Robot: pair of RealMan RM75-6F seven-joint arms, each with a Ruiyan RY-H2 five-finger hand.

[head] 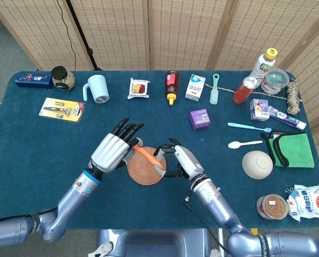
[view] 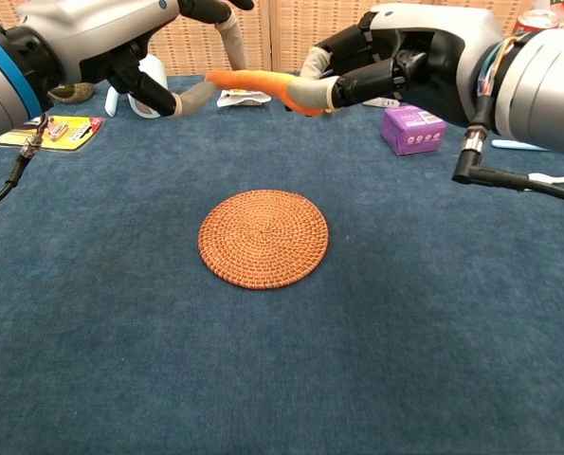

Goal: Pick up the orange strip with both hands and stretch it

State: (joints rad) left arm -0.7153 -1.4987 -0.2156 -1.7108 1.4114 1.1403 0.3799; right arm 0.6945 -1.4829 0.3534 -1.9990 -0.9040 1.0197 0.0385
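Here the right hand (view: 395,57) is pinching one end of the soft orange rubber strip (view: 258,83), and the left hand (view: 120,43) is closing its fingertips on the other end. The strip is hanging in the air above the round woven rattan coaster (view: 263,238) lying on the blue table (view: 120,360).

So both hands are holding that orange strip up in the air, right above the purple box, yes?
Not quite. The left hand and right hand do hold the orange strip up in the air, but above the round woven coaster, not the purple box. The head view shows it.
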